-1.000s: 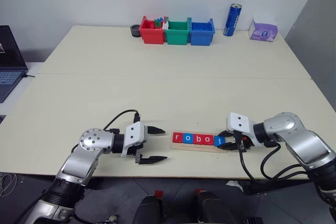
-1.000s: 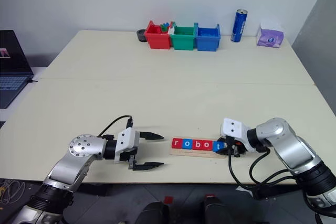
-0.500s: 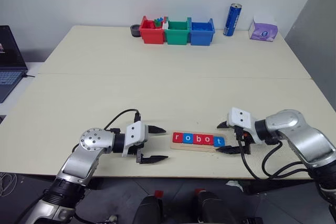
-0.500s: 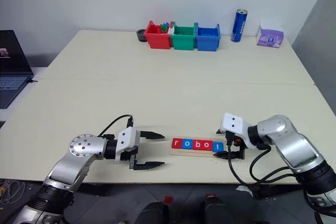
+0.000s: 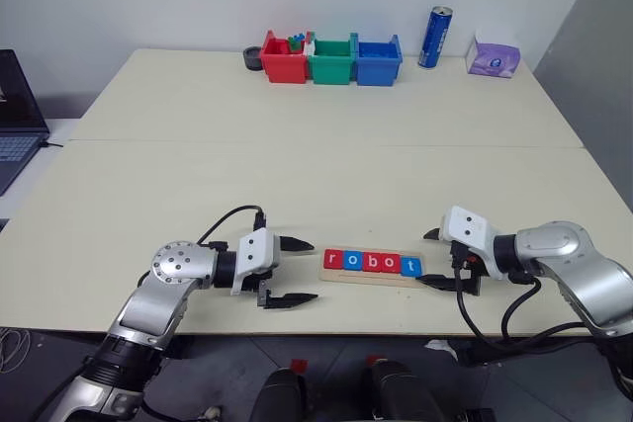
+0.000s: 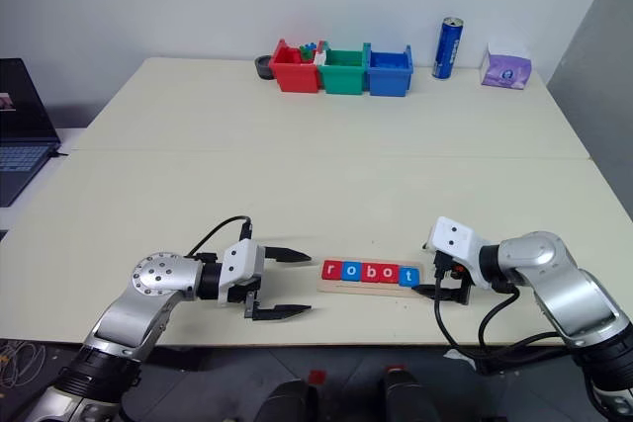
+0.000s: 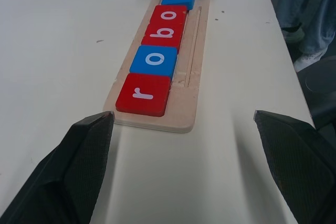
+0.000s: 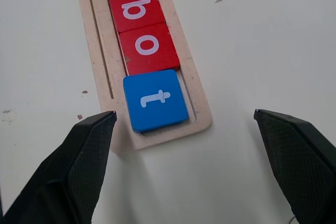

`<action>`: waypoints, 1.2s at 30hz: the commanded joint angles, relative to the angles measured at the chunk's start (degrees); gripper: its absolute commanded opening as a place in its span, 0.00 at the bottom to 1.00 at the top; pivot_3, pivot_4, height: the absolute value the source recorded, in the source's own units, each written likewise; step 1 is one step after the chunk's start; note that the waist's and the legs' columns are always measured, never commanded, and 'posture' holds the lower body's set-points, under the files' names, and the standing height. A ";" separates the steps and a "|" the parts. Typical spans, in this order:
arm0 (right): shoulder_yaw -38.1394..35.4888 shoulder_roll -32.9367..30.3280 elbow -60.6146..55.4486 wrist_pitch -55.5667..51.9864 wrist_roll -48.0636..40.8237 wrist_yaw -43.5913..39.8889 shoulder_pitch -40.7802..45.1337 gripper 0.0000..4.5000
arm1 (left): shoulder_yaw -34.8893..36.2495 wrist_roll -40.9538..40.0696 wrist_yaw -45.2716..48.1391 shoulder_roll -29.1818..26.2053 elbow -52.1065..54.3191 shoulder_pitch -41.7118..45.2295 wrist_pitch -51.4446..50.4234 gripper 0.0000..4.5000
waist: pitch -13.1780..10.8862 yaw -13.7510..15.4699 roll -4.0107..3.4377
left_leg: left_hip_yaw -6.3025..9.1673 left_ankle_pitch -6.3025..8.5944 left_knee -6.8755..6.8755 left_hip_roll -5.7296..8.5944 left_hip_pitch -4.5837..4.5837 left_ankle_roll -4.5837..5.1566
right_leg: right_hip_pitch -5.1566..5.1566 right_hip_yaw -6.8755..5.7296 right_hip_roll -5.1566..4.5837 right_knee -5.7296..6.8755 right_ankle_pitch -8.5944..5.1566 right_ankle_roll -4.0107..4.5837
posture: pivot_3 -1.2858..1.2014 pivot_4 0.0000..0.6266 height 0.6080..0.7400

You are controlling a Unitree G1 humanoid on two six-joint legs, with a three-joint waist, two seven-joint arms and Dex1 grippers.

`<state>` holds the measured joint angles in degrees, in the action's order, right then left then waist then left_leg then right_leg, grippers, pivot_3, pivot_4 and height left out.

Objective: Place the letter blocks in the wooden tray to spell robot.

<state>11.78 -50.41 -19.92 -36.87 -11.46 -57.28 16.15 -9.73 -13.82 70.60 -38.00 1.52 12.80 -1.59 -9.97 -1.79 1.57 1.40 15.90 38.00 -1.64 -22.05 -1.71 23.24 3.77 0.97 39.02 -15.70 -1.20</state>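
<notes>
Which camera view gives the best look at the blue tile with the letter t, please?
The right wrist view: the blue t tile is large and near there, sitting slightly askew at the end of the wooden tray. In the left wrist view it lies at the tray's far end. In both eye views it is small, at the row's right end.

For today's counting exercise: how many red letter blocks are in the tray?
3. All lie in the tray: the r at the left-gripper end, then, after the blue o, the b and second o side by side. None looks hidden.
</notes>
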 commanded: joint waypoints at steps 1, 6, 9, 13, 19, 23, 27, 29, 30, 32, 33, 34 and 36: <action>-4.07 0.47 -3.07 -1.00 -2.83 0.70 -1.49 0.99 | 0.35 -0.48 0.30 0.03 0.10 0.70 1.14 1.00 | 0.00 0.04 0.00 | 0.00 0.00 0.00 0.01 0.00 0.00 | 0.00 0.01 0.00 0.00 0.01 0.01 | 0.52 0.24 1.00; -4.99 -0.58 -5.44 -2.00 -4.23 0.63 -3.27 0.72 | 0.17 -0.35 0.27 -0.07 0.50 0.69 0.99 1.00 | 0.00 0.01 0.00 | 0.02 0.00 0.00 0.01 0.00 0.00 | 0.00 0.02 -0.01 0.00 0.01 0.01 | 0.52 0.24 1.00; -3.95 -1.71 -6.42 -1.46 -3.55 0.14 -4.61 0.46 | 0.00 -0.26 0.21 -0.01 0.72 0.89 0.77 1.00 | 0.00 0.03 0.00 | 0.01 0.00 0.00 0.01 0.00 0.00 | -0.01 0.00 0.00 0.00 -0.01 -0.03 | 0.52 0.24 1.00; -3.86 -2.27 -8.63 -2.65 -4.61 -0.42 -5.69 0.14 | -0.05 -0.16 0.36 -0.12 0.56 0.95 0.98 1.00 | 0.00 0.04 0.00 | 0.00 0.00 0.00 0.01 0.00 0.00 | -0.01 0.00 0.00 0.00 -0.02 -0.03 | 0.52 0.24 1.00; -3.33 -2.80 -10.64 -3.94 -5.61 -1.43 -6.31 0.01 | 0.19 -0.01 0.72 -0.49 0.00 0.52 1.87 1.00 | 0.00 0.04 0.00 | 0.01 0.00 0.00 0.01 0.00 0.00 | -0.01 0.00 0.00 0.00 -0.02 -0.03 | 0.52 0.24 1.00; -1.54 -2.80 -10.86 -4.70 -5.31 -0.98 -5.64 0.01 | 0.17 0.21 0.79 -0.44 -0.69 0.59 2.50 1.00 | 0.00 0.04 0.00 | 0.01 0.00 0.00 0.00 0.00 0.00 | -0.01 0.00 0.00 0.00 -0.02 -0.03 | 0.52 0.24 1.00; 0.97 -2.14 -9.40 -4.14 -3.62 -0.07 -4.13 0.01 | 0.08 0.42 0.81 -0.27 -1.45 0.51 3.31 1.00 | 0.00 0.02 0.00 | 0.01 0.00 0.01 0.01 0.00 0.00 | -0.01 0.00 0.00 0.00 -0.02 -0.04 | 0.52 0.24 1.00; 1.61 -1.38 -8.52 -4.18 -3.33 0.43 -3.01 0.01 | 0.01 0.52 0.83 -0.18 -1.82 0.62 3.59 1.00 | 0.00 0.01 0.00 | 0.01 0.00 0.01 0.01 0.00 0.00 | 0.00 0.00 0.00 0.00 -0.02 -0.04 | 0.52 0.24 1.00; 1.91 -1.10 -8.07 -4.05 -3.02 0.61 -2.51 0.01 | -0.01 0.56 0.83 -0.16 -1.94 0.64 3.70 1.00 | 0.00 0.01 0.00 | 0.00 0.00 0.01 0.01 0.00 0.00 | -0.01 0.01 0.00 0.00 -0.02 -0.04 | 0.52 0.24 1.00; 2.26 -0.61 -7.50 -4.14 -2.80 0.65 -1.65 0.01 | 0.00 0.64 0.86 -0.16 -2.15 0.57 3.97 1.00 | 0.00 0.02 0.00 | 0.01 0.00 0.01 0.01 0.00 0.00 | 0.00 0.00 0.00 0.00 -0.02 -0.04 | 0.52 0.24 1.00; 2.41 -0.34 -7.31 -4.33 -2.88 0.61 -1.15 0.01 | 0.01 0.70 0.91 -0.18 -2.29 0.48 4.19 1.00 | 0.00 0.03 0.00 | 0.01 0.00 0.01 0.01 0.00 0.00 | 0.00 -0.01 0.00 0.00 -0.02 -0.04 | 0.52 0.24 1.00; 2.53 -0.16 -7.18 -4.51 -2.99 0.58 -0.76 0.01 | 0.02 0.74 0.96 -0.20 -2.39 0.43 4.37 1.00 | 0.00 0.03 0.00 | 0.01 0.00 0.01 0.01 0.00 0.00 | 0.00 -0.01 0.00 0.00 -0.02 -0.03 | 0.52 0.24 1.00; 2.92 0.00 -6.68 -4.47 -2.81 0.56 -0.13 0.01 | 0.04 0.81 1.02 -0.15 -2.58 0.43 4.57 1.00 | 0.00 0.03 0.00 | 0.01 0.00 0.01 0.01 0.00 0.00 | 0.00 0.00 0.00 0.00 -0.01 -0.03 | 0.52 0.24 1.00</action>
<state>14.84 -50.49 -26.13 -41.66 -14.59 -56.85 14.96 -9.75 -12.95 71.55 -38.06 -1.54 13.05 1.80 -9.97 -1.76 1.58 1.41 15.90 38.01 -1.63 -22.05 -1.71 23.24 3.76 0.97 39.02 -15.72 -1.22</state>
